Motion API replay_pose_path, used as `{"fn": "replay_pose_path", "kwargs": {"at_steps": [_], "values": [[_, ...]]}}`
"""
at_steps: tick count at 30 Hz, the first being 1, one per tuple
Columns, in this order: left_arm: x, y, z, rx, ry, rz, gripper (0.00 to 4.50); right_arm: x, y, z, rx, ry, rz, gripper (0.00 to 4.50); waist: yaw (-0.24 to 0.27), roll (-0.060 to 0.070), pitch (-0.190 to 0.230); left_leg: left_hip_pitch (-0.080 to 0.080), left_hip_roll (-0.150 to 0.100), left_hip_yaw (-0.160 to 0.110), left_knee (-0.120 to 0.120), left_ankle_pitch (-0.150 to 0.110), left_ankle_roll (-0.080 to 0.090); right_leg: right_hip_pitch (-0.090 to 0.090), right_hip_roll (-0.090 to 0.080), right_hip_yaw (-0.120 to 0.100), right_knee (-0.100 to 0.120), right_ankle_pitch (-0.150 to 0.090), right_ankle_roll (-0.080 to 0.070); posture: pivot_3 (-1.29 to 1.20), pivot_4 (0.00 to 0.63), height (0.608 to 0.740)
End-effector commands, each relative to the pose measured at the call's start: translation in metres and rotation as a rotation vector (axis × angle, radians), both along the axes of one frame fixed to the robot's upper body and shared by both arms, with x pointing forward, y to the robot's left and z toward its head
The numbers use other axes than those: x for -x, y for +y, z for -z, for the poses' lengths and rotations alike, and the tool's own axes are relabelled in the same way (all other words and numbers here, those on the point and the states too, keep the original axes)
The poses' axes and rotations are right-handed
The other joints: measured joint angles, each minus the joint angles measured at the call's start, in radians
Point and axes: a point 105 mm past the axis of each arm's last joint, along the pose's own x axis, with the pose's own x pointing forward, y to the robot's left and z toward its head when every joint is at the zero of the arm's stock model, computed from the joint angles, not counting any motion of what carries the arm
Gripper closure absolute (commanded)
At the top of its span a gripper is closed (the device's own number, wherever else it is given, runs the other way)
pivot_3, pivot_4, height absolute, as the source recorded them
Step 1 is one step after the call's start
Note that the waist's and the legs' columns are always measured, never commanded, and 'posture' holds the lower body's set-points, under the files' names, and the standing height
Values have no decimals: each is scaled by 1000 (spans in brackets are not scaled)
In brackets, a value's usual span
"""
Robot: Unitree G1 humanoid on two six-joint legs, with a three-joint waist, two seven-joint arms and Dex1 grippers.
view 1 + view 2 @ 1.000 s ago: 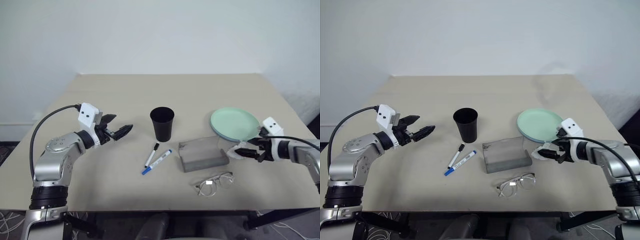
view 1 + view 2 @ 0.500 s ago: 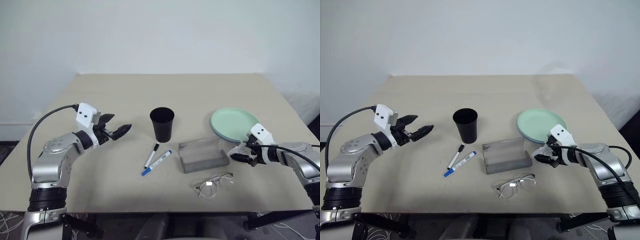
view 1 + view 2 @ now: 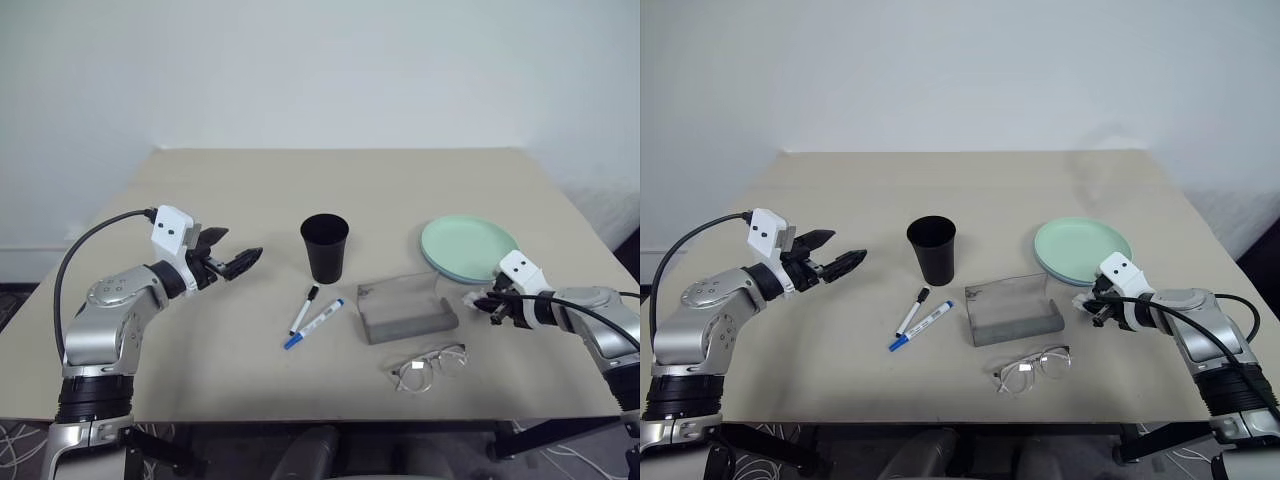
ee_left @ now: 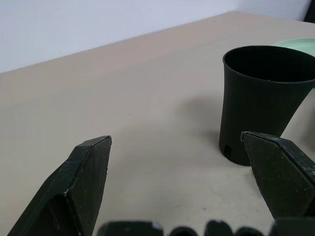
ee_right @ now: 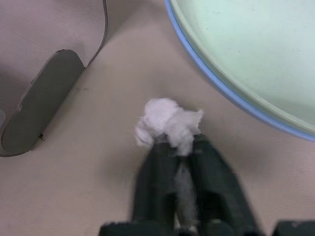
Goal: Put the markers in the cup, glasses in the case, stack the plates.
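Pinching white tissue (image 5: 168, 121) (beside stacked plates (image 5: 256, 54)), right gripper (image 5: 179, 142).

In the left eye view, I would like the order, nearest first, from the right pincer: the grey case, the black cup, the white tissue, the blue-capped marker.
1. White tissue, at the tips of the right pincer.
2. Grey case, just inward of it.
3. Blue-capped marker, past the case, near the table's middle.
4. Black cup, behind the markers; a close call with the marker.
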Motion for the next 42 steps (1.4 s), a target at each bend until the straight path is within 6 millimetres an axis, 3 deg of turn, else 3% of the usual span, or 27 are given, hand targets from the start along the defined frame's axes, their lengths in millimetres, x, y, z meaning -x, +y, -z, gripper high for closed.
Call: {"fn": "replay_pose_path", "kwargs": {"at_steps": [1, 6, 11, 14, 18, 22, 32, 38, 42], "values": [[-1, -2, -18, 5, -66, 12, 0, -8, 1, -17, -1, -58, -23, 4443, 0, 0, 0, 0, 0, 0, 0, 0, 0, 0, 0, 0, 0, 0, 0, 0, 0, 722], [0, -2, -19, 2, -70, 13, 0, -15, 18, -53, -107, -130, -96, 4443, 0, 0, 0, 0, 0, 0, 0, 0, 0, -1, 0, 0, 0, 0, 0, 0, 0, 722], [1, -5, -22, -1, -75, 28, 0, -46, 24, -95, -158, -268, -52, 4443, -3, 0, 0, 0, 0, 0, 0, 0, 0, -1, 1, 0, 0, 2, 0, 0, 0, 722], [1, -8, -24, -2, -79, 40, 0, -73, 20, -101, -119, -338, 53, 4443, -2, -2, -1, 1, 0, 0, 0, 0, 0, -1, 1, 0, 0, 3, -1, 0, 0, 722], [2, -14, -24, -3, -81, 58, 0, -92, 19, -94, -52, -372, 108, 4443, 5, -3, -1, 0, 0, 1, 0, 0, 0, -1, 2, 0, 0, 6, -5, 0, 0, 722], [5, -19, -25, -13, -81, 79, 0, -102, 18, -85, -14, -378, 130, 3457, 2, -3, -1, 0, -1, 1, 0, 1, -1, -2, 3, 0, 0, 8, -6, 0, 0, 722], [10, -43, -34, -34, -99, 179, 0, -105, 8, -85, 28, -399, 134, 73, -12, -3, -1, 1, 0, 0, -1, 2, -4, -2, 5, 1, 1, 9, -5, 0, 0, 722], [20, -88, -36, -47, -82, 358, 0, -89, 3, -104, -62, -418, 53, 13, -7, -3, -1, 1, 0, 0, -1, 3, -4, -1, 5, 0, 1, 9, -6, 0, 0, 722], [32, -129, -33, -117, -47, 517, 0, -58, 15, -122, -168, -375, -132, 13, -6, -3, -1, 1, 0, 0, 0, 3, -4, -1, 4, 0, 1, 8, -4, 0, 0, 722]]}}
